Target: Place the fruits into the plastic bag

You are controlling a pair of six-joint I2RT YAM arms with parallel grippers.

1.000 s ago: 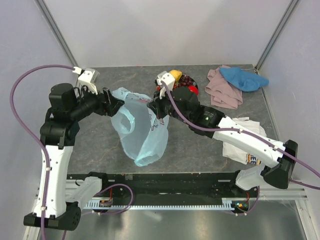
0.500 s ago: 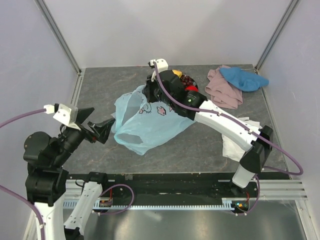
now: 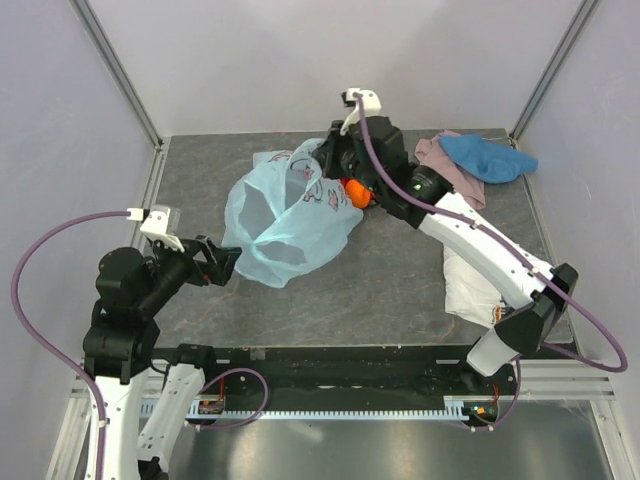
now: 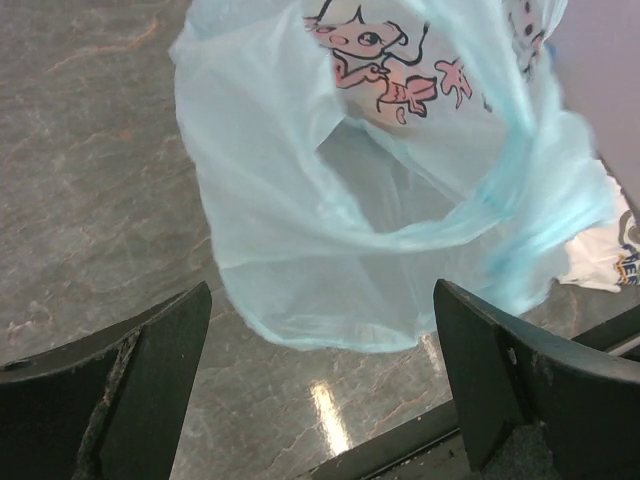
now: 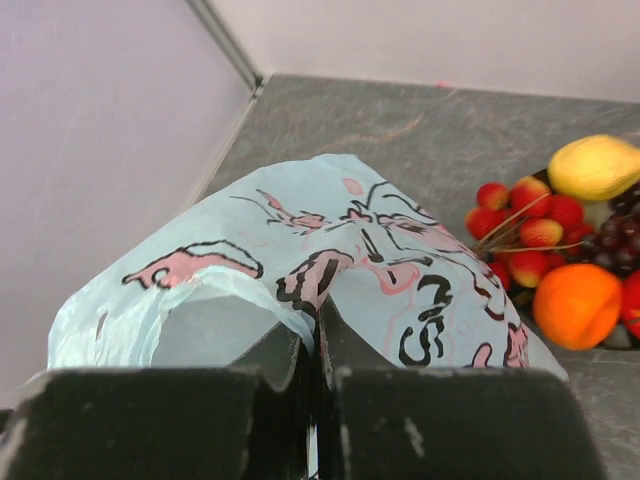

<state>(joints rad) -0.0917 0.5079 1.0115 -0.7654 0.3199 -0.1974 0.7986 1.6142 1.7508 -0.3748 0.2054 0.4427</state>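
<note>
Where our right gripper stands: our right gripper (image 5: 312, 335) is pressed shut, its fingers (image 5: 275, 365) meeting on a fold of the plastic bag (image 5: 340, 250) at the bag's far upper edge, which it holds up off the table (image 3: 400, 290).
Left gripper: our left gripper (image 4: 320, 300) stands wide apart with nothing between its fingers (only the bag's near edge and bare table show past them). It points at the bag from the near left, close by, and we cannot tell whether a tip touches the film.
Plastic bag: light blue and see-through, printed with pink-and-black cartoon figures and lettering. Its lower part rests on the table and its mouth gapes toward our left gripper.
Fruits: the fruits (image 5: 560, 250) sit together just right of the bag's far end, outside it, beneath our right arm.
Orange: the orange (image 5: 577, 303) lies just beside the bag's printed side and is the one fruit we see plainly from above.
Lemon: the lemon (image 5: 595, 165) sits at the top of the pile in the right wrist view.
Red berries: the red berries (image 5: 520, 225) lie between the bag and the lemon, with thin stems across them.
Grapes: the grapes (image 5: 620, 240) are dark and sit between the lemon and the orange.
Cloths: a blue cloth (image 3: 485, 157) lies on a pink cloth (image 3: 445, 190) at the far right, well apart from the bag. A white cloth (image 3: 475, 285) lies nearer, partly under our right arm.
</note>
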